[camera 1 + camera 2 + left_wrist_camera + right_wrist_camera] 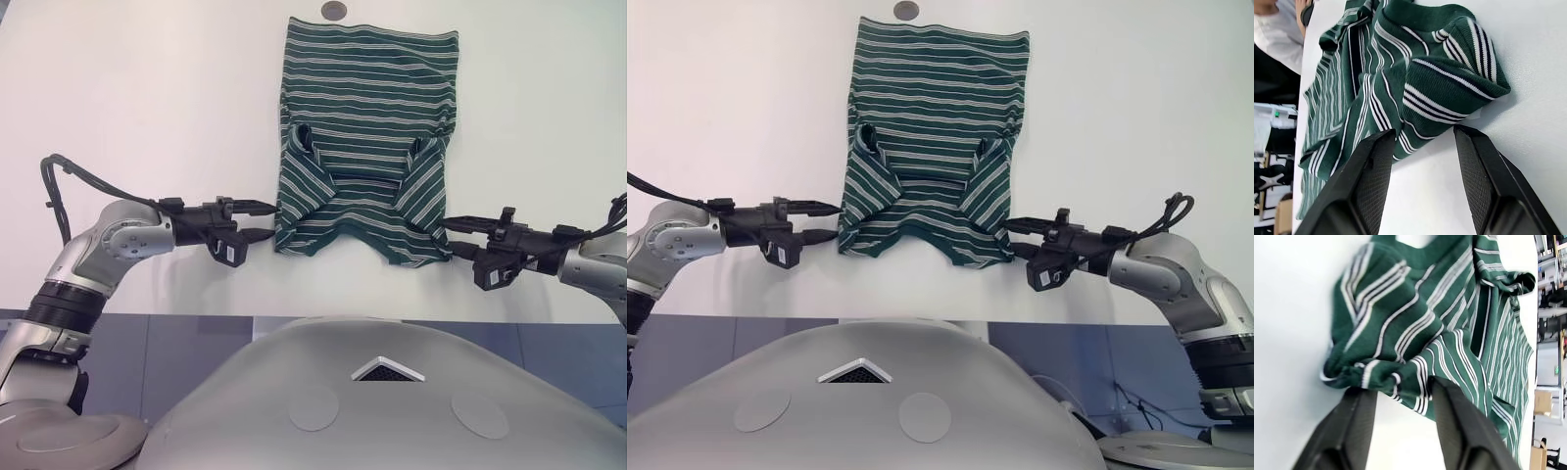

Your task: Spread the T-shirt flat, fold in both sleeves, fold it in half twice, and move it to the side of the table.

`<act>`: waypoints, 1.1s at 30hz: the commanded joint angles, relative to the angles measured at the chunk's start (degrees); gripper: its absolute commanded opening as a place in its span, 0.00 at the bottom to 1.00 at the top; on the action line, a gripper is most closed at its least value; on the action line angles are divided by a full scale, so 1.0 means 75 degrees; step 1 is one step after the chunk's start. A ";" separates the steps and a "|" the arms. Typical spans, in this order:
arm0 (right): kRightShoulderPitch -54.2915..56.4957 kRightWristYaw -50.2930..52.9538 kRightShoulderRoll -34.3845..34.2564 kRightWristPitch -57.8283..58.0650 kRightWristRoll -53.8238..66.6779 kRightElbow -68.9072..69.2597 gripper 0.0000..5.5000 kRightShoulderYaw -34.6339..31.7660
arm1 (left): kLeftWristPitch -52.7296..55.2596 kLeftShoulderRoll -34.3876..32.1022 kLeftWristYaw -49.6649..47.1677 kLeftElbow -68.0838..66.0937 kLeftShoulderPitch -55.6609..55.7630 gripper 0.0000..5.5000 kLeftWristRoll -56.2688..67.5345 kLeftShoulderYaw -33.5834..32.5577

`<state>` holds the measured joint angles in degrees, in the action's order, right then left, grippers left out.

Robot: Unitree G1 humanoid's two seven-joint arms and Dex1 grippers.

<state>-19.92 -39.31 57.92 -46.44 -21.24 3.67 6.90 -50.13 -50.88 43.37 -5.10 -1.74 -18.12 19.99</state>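
A green T-shirt with white stripes (367, 108) lies lengthwise on the white table (147, 98), both sleeves folded in over its near half. My left gripper (266, 221) is open at the shirt's near left corner, fingertips level with the cloth edge. In the left wrist view that bunched corner (1449, 73) sits just ahead of the open gripper (1424, 134). My right gripper (453, 238) is open at the near right corner. The right wrist view shows that corner (1386, 333) touching the fingers (1352, 426) of the open gripper (1403, 389).
A small grey round disc (334, 10) sits at the table's far edge, just beyond the shirt. Bare table lies to the left and to the right (549, 117) of the shirt. The table's near edge runs just under both arms.
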 commanded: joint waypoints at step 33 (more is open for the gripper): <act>0.8034 -0.0281 -0.3674 0.8084 0.5786 -0.8142 0.14 -0.0696 | 0.6640 0.4606 -0.0630 -0.8591 0.7183 0.08 0.4428 -0.1712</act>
<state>38.10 -43.56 30.97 15.62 24.39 -53.04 2.85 0.74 -17.66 40.95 -66.33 50.19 16.59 8.90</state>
